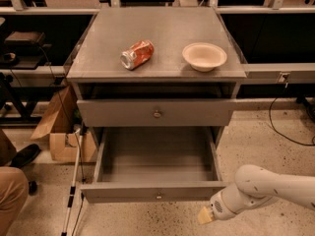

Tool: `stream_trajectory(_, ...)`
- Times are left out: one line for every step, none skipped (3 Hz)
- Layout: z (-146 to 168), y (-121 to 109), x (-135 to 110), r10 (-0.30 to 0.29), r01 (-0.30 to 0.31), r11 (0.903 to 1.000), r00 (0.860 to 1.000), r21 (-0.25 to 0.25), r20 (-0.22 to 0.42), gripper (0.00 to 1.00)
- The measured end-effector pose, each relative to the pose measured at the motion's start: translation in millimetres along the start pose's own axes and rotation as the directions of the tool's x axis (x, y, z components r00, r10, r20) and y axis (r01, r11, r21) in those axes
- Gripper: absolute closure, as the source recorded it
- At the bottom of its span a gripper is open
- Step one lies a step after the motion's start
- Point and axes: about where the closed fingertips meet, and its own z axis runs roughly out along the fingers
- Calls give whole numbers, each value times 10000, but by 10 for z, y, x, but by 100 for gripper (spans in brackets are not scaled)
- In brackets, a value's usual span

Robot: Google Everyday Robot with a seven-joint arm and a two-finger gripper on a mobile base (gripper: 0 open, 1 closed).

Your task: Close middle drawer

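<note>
Low at the right of the view, just beyond the front right corner of the open drawer (123, 192), my gripper (204, 215) hangs close above the speckled floor (266, 146); its pale yellowish tip points down and to the left, below the level of the drawer's front panel; it seems to sit just clear of that panel, though I cannot be sure of the gap, and whether the gripper is open or closed I cannot tell; my white arm (268, 186) runs off to the right edge behind it; the open drawer is the lowest one showing on the grey cabinet (157, 28), pulled well out so its deep tray and bare grey bottom face up, with a small round knob (158, 196) at the middle of its front; above it a second drawer (113, 113) with a like knob sits nearly flush; on the cabinet top a crushed red can (137, 54) lies on its side left of centre, and a pale bowl (204, 56) stands upright to its right, the two apart; left of the cabinet an opened cardboard box (59, 127) rests on the floor, a thin white pole (73, 181) leans beside it, and a person's knee (11, 195) and dark shoe (24, 154) show at the left edge.
</note>
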Motion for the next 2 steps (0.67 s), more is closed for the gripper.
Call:
stream_trajectory(1,1,0,-2,2,10000,10000,-6,0,100)
stream_trajectory(72,34,-9,-86,86,9995,10000,-301,1,100)
